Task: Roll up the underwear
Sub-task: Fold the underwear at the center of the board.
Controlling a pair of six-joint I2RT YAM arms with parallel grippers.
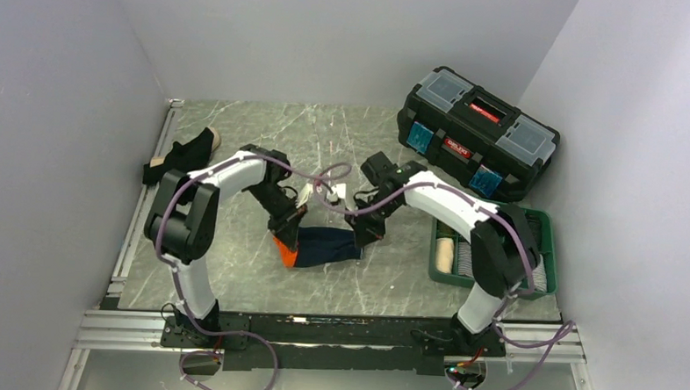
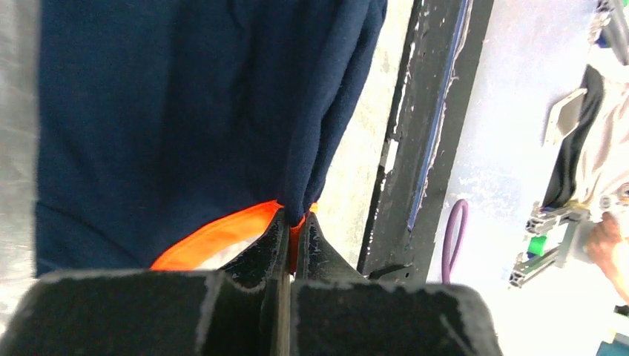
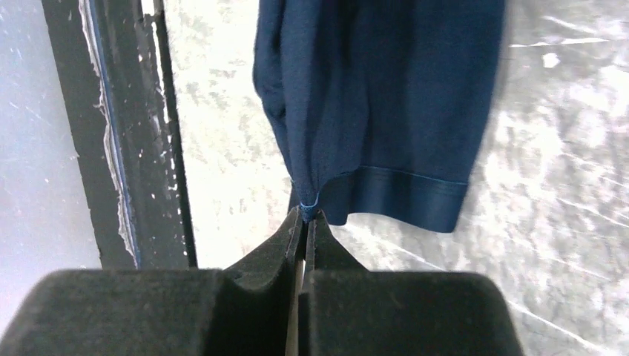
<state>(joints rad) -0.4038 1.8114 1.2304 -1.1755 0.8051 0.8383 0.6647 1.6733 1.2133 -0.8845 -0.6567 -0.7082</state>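
Mid-table, one navy underwear (image 1: 330, 244), left claw (image 2: 295, 220) pinching its orange waistband (image 2: 215, 237), right claw (image 3: 308, 211) pinching its hem (image 3: 400, 200), one black underwear (image 1: 181, 157) far-left

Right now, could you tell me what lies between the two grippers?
The navy underwear spans the gap: the left gripper pinches its orange-banded end, the right gripper its hem. The top view shows it.
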